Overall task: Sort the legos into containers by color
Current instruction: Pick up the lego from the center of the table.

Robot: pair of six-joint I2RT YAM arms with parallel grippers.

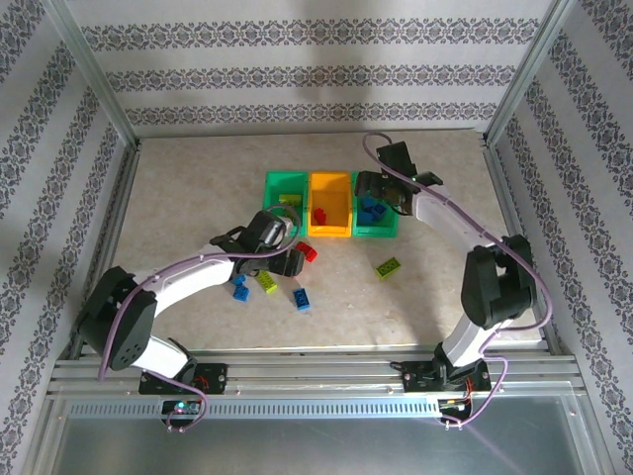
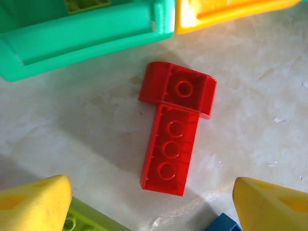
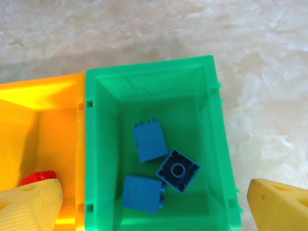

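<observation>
Left gripper (image 1: 289, 257) is down low over the table (image 1: 188, 198), jaws standing wide with nothing between them. The red lego (image 2: 172, 132) lies flat right ahead of it, at about 7 o'clock from the orange bin (image 1: 329, 234) and near the left green bin (image 1: 284, 176) (close, but clear of both walls). It's two pieces stuck together: a long three-stud bar with a broader cap across its 12 o'clock end.

Hard, light, glossy plastic. I'd judge it stiff enough to pinch firmly, but ready to skate or twist if caught off-centre. The bar's long straight sides look like the place to take it, fingers (image 2: 36, 204) one on each side. Grab the cap alone and the joint might part.

Crowding? A yellow-green brick (image 2: 79, 222) sits at 7 o'clock from the red one and a blue brick (image 2: 222, 224) at 5 o'clock, both near enough to be nudged as the jaws close.

Over on the other side, right gripper (image 3: 155, 190) hangs above the right green bin (image 3: 219, 144), also wide open and empty, with three blue bricks (image 3: 150, 142) lying inside. A red piece (image 3: 37, 177) shows in the orange bin next door (right colour, good sign). A second yellow-green brick (image 1: 388, 267) waits on the table at 5 o'clock from the bins.
</observation>
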